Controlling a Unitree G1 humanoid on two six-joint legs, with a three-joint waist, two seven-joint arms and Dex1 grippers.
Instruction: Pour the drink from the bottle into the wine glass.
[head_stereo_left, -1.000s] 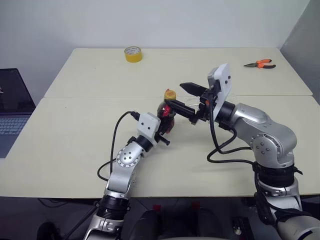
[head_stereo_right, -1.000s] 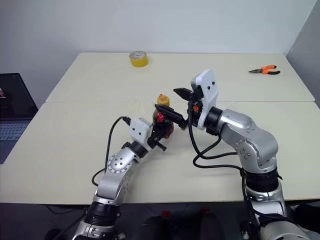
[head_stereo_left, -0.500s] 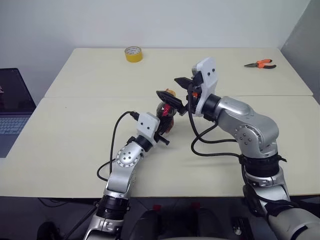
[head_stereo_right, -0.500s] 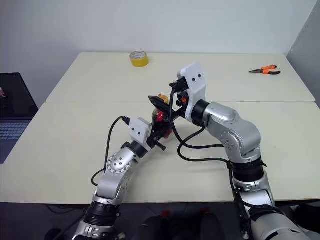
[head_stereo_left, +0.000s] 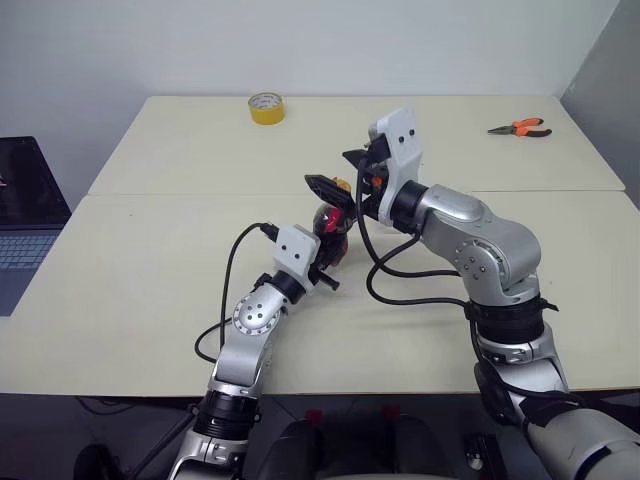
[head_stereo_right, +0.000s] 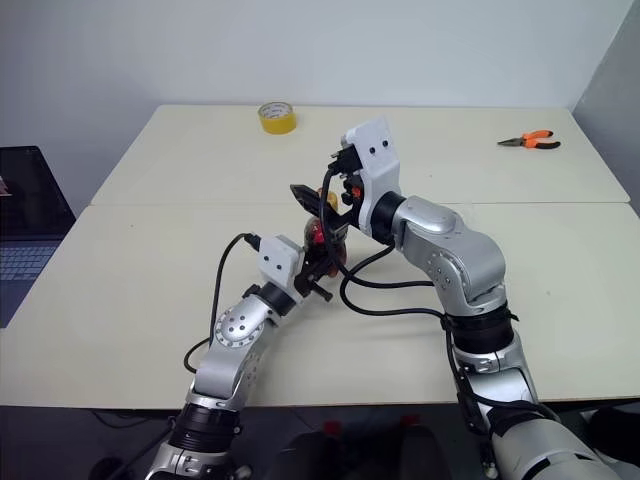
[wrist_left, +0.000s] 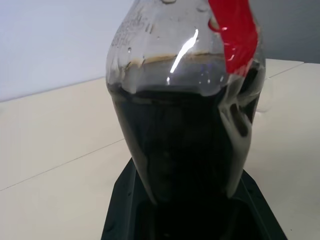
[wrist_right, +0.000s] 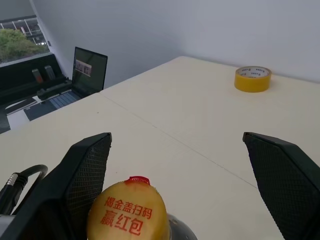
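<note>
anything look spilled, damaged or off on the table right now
No spill shows on the table. One oddity: the bottle, held upright in the left hand, looks dented inward on one side under the red label. Its yellow cap is on, between the open right hand's fingers.

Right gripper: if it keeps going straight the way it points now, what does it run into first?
Most likely the bottle's yellow cap, which sits low between the open right gripper fingers. Depth is unclear; it may pass just above it.
</note>
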